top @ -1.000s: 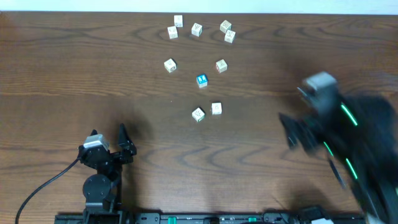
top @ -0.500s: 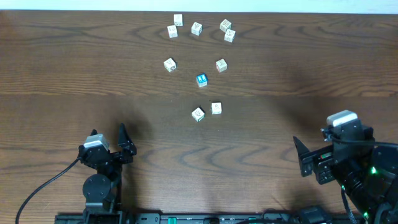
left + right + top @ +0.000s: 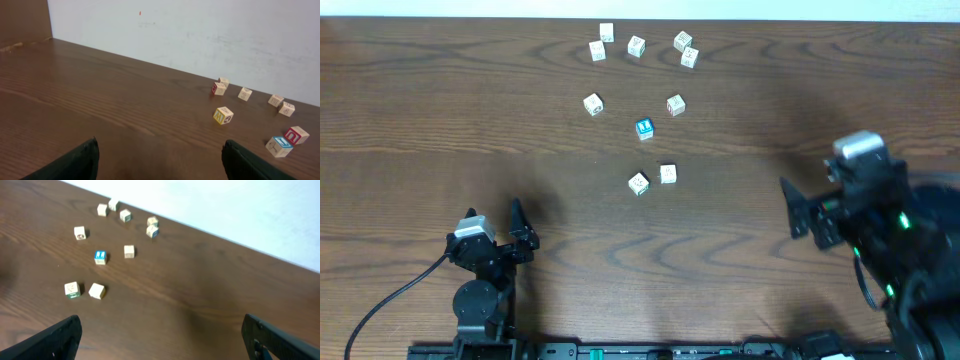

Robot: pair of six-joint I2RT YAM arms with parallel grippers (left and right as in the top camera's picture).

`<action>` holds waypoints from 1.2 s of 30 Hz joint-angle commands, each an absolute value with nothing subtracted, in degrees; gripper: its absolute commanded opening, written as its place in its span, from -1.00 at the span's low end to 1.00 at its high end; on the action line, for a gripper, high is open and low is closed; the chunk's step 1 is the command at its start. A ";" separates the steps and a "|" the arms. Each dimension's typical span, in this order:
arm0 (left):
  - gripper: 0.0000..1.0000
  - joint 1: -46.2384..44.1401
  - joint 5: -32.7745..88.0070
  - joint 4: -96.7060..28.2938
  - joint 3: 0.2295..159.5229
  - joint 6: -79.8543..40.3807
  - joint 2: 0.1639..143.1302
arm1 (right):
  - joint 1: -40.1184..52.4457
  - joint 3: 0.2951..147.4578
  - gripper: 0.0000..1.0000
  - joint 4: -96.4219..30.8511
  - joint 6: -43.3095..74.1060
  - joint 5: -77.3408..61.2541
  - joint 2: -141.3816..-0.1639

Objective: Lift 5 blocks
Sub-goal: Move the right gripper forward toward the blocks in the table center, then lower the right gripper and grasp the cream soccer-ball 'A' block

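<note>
1. The table (image 3: 420, 120) is dark brown wood, and a pale wall (image 3: 200, 40) rises just behind its far edge.
2. The five blocks (image 3: 667, 174) lie scattered on the far half of the table, roughly midway between its left and right edges. Each sits flat on the wood and none is stacked.
3. The blue-faced block (image 3: 644, 128) is in the middle of the scatter. One block (image 3: 593, 104), yellow-faced from the left wrist view, lies further back on its left, and another (image 3: 675, 104) further back on its right. Both sit apart from it.
4. Toward the near edge, two more lie just beside each other with a thin gap between them.
5. Five pale cubes (image 3: 636, 46) are strung along the far edge, behind the blocks.
6. The left gripper (image 3: 160, 145) sits by the near edge, toward the left corner. Its jaws are spread wide with only bare wood between them, well apart from the blocks.
7. The right gripper (image 3: 161, 320) is near the right edge and blurred from overhead. Its own camera shows the jaws wide apart and holding nothing, with the blocks ahead and to its left.
8. A black cable (image 3: 390, 300) trails from the left arm toward the near-left corner.
</note>
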State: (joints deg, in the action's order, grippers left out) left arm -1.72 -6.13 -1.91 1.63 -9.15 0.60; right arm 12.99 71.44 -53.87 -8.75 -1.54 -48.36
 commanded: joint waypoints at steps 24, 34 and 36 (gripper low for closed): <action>0.58 -1.85 -6.83 -3.64 0.23 -8.80 0.27 | 17.17 71.57 0.99 -42.17 2.46 -15.90 -83.26; 0.57 -1.85 -6.83 -3.62 0.23 -8.80 0.27 | 32.21 71.57 0.86 -41.56 14.11 -4.29 -91.70; 0.58 -1.85 -6.83 -3.62 0.23 -8.80 0.27 | 35.07 71.57 0.70 -41.78 18.94 2.04 -93.60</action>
State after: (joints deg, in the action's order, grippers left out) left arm -1.72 -6.13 -1.89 1.63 -9.15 0.60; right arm 31.86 71.42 -41.45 10.15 -8.69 -91.15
